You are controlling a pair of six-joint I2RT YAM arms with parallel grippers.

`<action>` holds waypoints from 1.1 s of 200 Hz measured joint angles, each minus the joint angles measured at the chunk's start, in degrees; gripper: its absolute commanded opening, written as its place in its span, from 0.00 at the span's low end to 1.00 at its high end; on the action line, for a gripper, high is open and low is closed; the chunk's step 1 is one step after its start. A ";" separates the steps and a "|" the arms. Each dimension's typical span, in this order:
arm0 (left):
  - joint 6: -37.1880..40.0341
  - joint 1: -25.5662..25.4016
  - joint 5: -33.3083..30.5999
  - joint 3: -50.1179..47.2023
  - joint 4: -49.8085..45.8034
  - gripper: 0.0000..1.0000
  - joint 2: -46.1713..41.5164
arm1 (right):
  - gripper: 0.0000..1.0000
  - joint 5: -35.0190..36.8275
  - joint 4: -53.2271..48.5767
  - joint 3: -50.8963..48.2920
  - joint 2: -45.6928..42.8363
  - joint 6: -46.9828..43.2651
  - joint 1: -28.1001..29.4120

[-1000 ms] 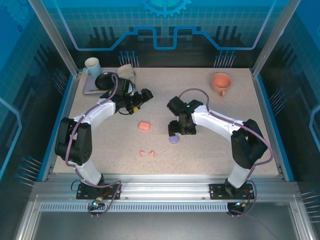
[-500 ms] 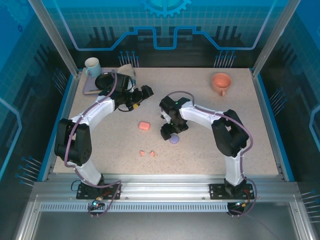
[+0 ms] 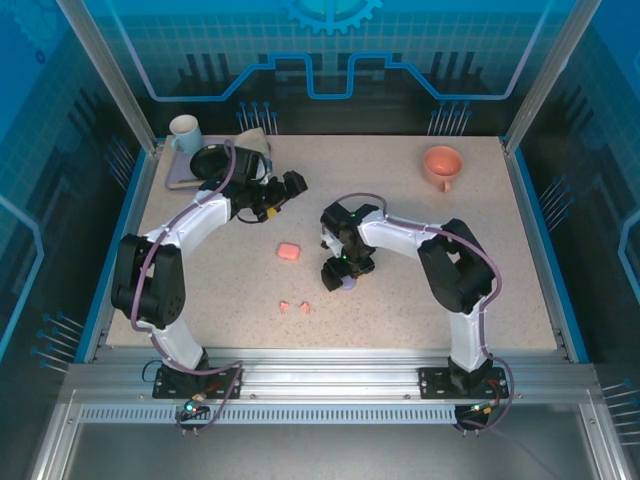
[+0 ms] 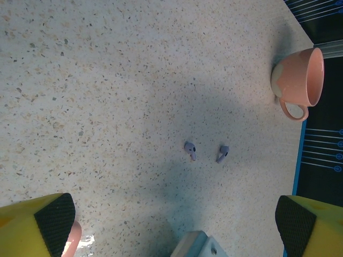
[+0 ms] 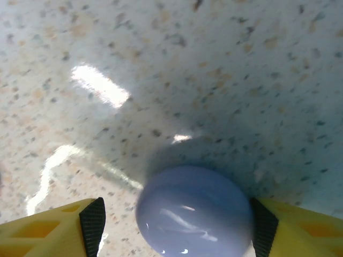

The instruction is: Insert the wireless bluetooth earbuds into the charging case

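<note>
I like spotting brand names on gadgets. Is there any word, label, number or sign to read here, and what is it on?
None: no word, number or brand mark can be read anywhere.
The lilac case, the pink case and the orange mug have plain surfaces.
The back wall has a gear-and-line drawing, without lettering.

Robot lab test cell: alu frame (image 3: 330, 390), blue tech-print walls (image 3: 330, 55), speckled table (image 3: 400, 315).

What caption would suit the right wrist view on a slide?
Open jaws flank the lilac charging case resting on the speckled table.
</note>
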 measured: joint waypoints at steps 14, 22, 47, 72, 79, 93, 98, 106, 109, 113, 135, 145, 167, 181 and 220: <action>0.00 -0.04 0.00 0.00 0.00 0.99 0.13 | 0.75 -0.37 -0.09 -1.38 -1.64 0.70 0.96; 0.00 -0.04 -0.02 0.00 0.00 0.99 0.15 | 0.76 -0.07 -0.42 -1.79 -2.43 1.42 1.68; 0.00 -0.04 -0.02 0.00 0.04 0.99 0.15 | 0.78 3.80 -1.79 -1.84 -3.93 5.05 3.39; 0.04 -0.04 -0.04 0.00 -0.02 0.99 0.15 | 0.79 7.89 -3.08 -1.03 -4.13 10.10 3.67; 0.07 -0.04 -0.04 0.00 -0.11 0.99 0.15 | 0.79 8.59 -3.34 -0.50 -4.13 11.56 3.72; 0.24 -0.04 -0.09 0.00 -0.61 0.99 0.13 | 0.79 10.03 -3.96 1.01 -4.07 14.32 3.96; 0.26 -0.04 -0.24 0.00 -0.76 0.99 0.13 | 0.79 10.43 -4.13 1.70 -4.00 15.30 4.07; 0.44 -0.04 -0.48 0.00 -1.03 0.99 0.13 | 0.79 11.06 -4.17 2.71 -3.80 16.85 4.31; 0.52 -0.04 -0.48 0.00 -1.11 0.99 0.13 | 0.79 11.13 -4.20 3.08 -3.69 17.46 4.44; 0.70 -0.02 -0.61 0.00 -1.18 0.99 0.13 | 0.79 11.32 -4.22 3.52 -3.52 18.14 4.52; 1.31 0.07 -0.72 0.00 -1.66 0.99 -0.22 | 0.79 11.54 -4.66 5.64 -1.62 21.38 5.40; 1.33 0.07 -0.72 0.00 -1.84 0.99 -0.50 | 0.79 11.69 -4.90 6.45 -0.39 22.34 5.79; 1.36 0.07 -0.74 0.00 -2.01 0.99 -1.09 | 0.78 12.17 -5.18 6.93 2.01 23.69 6.60; 1.36 0.07 -0.72 0.00 -2.01 0.99 -1.36 | 0.79 12.57 -5.70 6.93 3.02 24.02 6.82; 1.33 0.07 -0.72 0.00 -1.97 0.99 -1.42 | 0.75 13.22 -6.03 6.93 4.31 24.13 6.82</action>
